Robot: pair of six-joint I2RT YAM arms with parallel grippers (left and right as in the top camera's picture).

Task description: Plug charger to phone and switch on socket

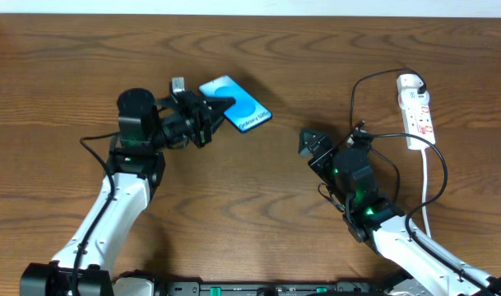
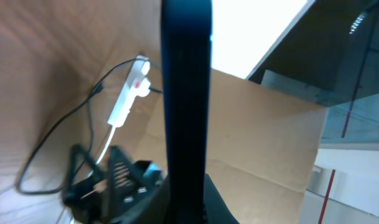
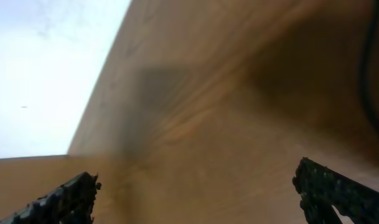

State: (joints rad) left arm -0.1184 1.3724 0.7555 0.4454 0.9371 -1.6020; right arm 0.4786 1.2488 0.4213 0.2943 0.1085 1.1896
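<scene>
The left end effector (image 1: 217,111) was clamped on the slim smartphone with a blue-cyan screen and black edges (image 1: 240,105), at about 11 o'clock from the centre of the brown wooden table (image 1: 275,49). The left wrist view showed it edge-on, a dark bar down the frame. The right end effector (image 1: 309,144) was spread wide and empty, just at 3 o'clock of centre. The long thin black charger cable (image 1: 354,94) arced off the narrow white power strip with red markings (image 1: 416,111), out at 2 o'clock. Its tip seemed to lie at 2 o'clock from the right end effector, but was too small to confirm.

Judgement: the connector pick came next.
- Grip just behind the tip, square to the cable axis, and leave slack.
- Hold the phone rigid. The port was not visible, so check its end before inserting.
- Flip the switch last.
</scene>
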